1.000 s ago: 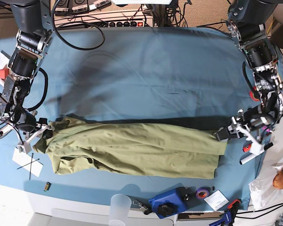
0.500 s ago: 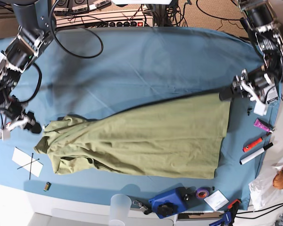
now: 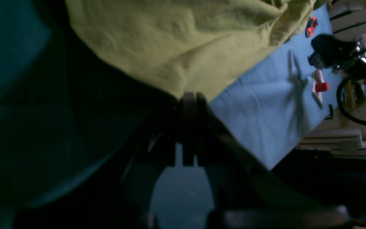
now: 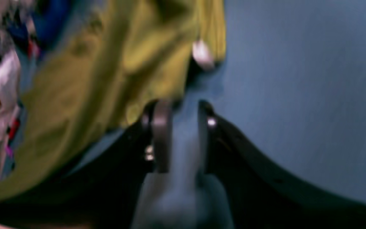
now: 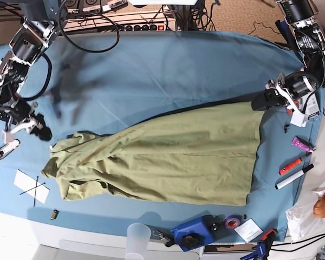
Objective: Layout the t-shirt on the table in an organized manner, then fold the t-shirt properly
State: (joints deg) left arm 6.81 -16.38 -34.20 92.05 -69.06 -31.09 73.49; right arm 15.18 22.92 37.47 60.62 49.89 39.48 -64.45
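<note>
The olive-green t-shirt (image 5: 168,157) lies spread across the front half of the table (image 5: 168,70), bunched and creased at its left end. At the view's right, my left gripper (image 5: 258,104) is shut on the shirt's far right corner. The left wrist view shows the left gripper (image 3: 189,97) pinching the cloth edge of the t-shirt (image 3: 176,41). My right gripper (image 5: 43,134) hovers just left of the shirt's bunched end, apart from it. In the right wrist view the right gripper (image 4: 179,111) is open over bare blue cloth, with the t-shirt (image 4: 106,70) to its upper left.
Markers (image 5: 292,176) and a pink tube (image 5: 300,143) lie by the right edge. A blue tool (image 5: 192,233), a tape roll (image 5: 233,221) and a clear cup (image 5: 138,238) sit along the front edge. A white card (image 5: 31,186) lies front left. Cables and a power strip (image 5: 135,24) line the back.
My left gripper has drawn the shirt's right corner toward the back of the table, spreading the cloth open. My right gripper has let go of the left end, opened and moved off.
</note>
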